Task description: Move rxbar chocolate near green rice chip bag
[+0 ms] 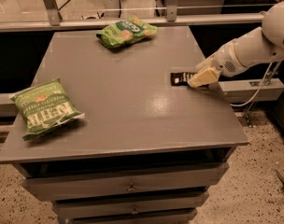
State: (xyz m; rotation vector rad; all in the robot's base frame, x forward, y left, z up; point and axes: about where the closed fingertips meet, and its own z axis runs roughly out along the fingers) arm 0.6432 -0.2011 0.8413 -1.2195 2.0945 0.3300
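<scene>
The gripper [199, 78] sat over the right end of the snack bar [179, 77], so that bit was covered. The arm [254, 50] got cut off at the right edge, and the bar's lettering was too tiny to read.

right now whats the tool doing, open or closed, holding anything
The tool is at the right end of the rxbar chocolate, near the table's right edge; half open and closing; holding or not cannot be told.

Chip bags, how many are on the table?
2. The green rice chip bag lies at the far edge; the Kettle bag at the near left. The tool is at the rxbar chocolate, right side.
</scene>
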